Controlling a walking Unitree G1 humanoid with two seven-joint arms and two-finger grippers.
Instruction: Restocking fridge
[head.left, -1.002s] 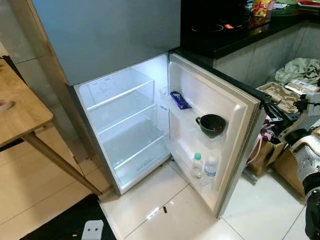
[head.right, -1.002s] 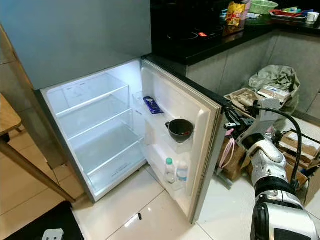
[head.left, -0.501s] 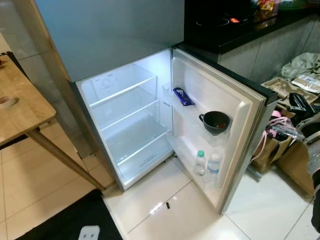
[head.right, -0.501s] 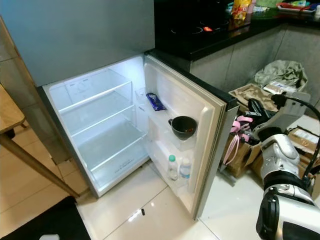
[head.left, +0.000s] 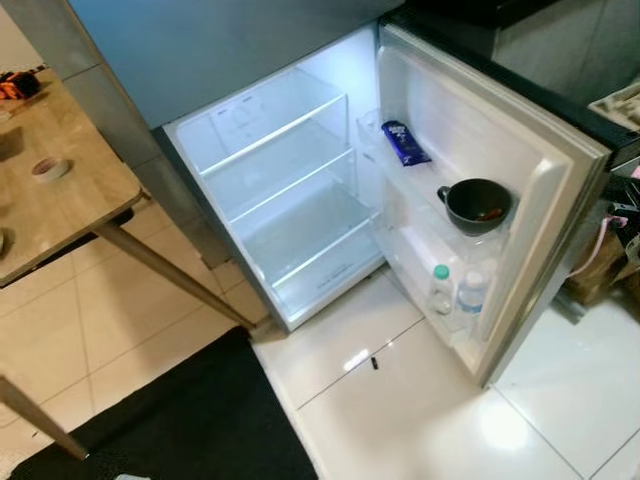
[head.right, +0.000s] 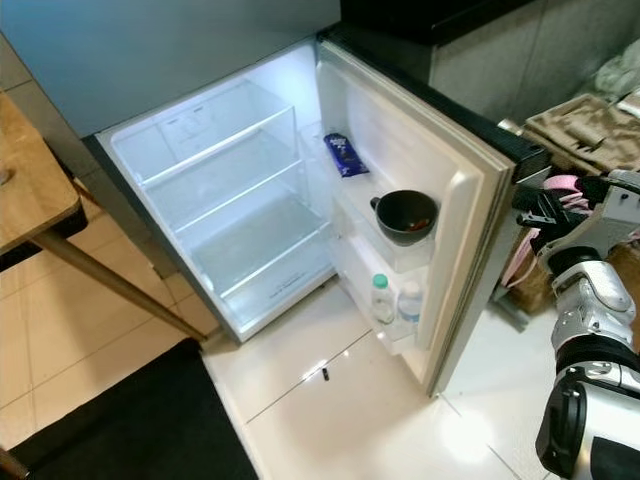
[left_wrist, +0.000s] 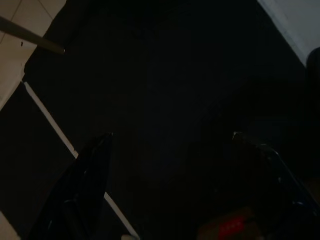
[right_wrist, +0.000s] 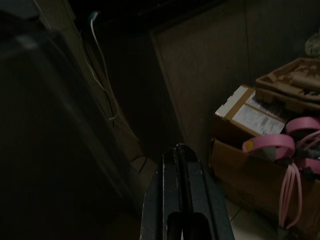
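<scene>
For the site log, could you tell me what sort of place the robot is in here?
Most likely a home kitchen: an open fridge with a bowl and water bottles in its door, a dark countertop beside it, and a wooden table on the tiled floor.

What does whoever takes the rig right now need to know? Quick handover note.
Left gripper: fingers open, holding nothing, over a dark mat.
Right gripper: fingers shut, empty, behind the fridge door near cardboard boxes.
Fridge open, shelves bare. Door racks hold a blue packet, a dark bowl and two bottles.
Done: door opened. Left: fetch items and load the shelves.
</scene>
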